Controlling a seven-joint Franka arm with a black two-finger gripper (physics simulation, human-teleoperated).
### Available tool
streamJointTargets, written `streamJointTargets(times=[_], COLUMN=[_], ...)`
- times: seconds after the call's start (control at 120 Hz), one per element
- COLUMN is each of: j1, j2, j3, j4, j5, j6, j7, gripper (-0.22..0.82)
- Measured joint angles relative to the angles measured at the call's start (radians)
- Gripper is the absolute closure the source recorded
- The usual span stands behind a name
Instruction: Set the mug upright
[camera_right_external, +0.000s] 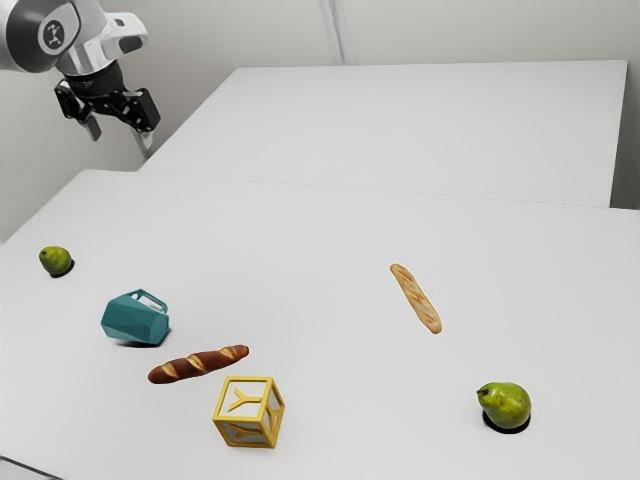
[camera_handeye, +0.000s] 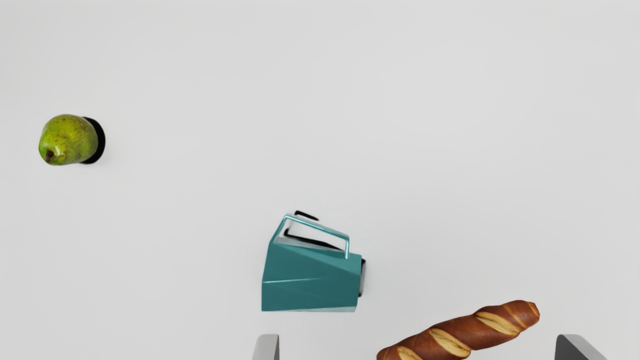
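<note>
One mug (camera_right_external: 136, 321), lying on side; two pears (camera_right_external: 506, 405); two bread loaves (camera_right_external: 198, 364); one block (camera_right_external: 248, 412); one hand (camera_right_external: 120, 136), spread wide.

The mug (camera_handeye: 312, 280) is teal, the pears (camera_right_external: 505, 405) mottled green.

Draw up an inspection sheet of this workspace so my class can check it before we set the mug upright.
Surface: white table, looks flat.
Job's things: teal faceted mug, lying on its side, touching nothing else but the table.
Clutter: one pear, another pear, brown bread loaf near the mug, pale baguette, yellow-framed letter block with a Y.
Gripper: raised, fingers wide apart, holding nothing.
Cables: nothing seen.
Surroundings: second white surface behind the table, pale wall.
</note>
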Motion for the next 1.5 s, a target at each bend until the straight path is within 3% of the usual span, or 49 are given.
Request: streamJointTargets(times=[0.242, 0.4, 0.633, 0.817, 0.95, 1.208, 1.5], j1=[0.004, 0.072, 0.32, 0.519, 0.598, 0.636, 0.636], j2=[-0.004, 0.009, 0.107, 0.267, 0.377, 0.552, 0.629], j3=[0.003, 0.004, 0.005, 0.01, 0.01, 0.011, 0.012], j4=[-0.026, -0.035, -0.032, -0.025, -0.011, 0.046, 0.054], j5=[-0.001, -0.014, -0.229, -0.389, -0.461, -0.536, -0.611], j6=[0.006, 0.008, -0.035, -0.079, -0.092, -0.094, -0.069], j7=[0.003, 0.005, 0.013, 0.087, 0.17, 0.329, 0.462], gripper=[0.0, 0.0, 0.0, 0.0, 0.0, 0.0, 0.0])
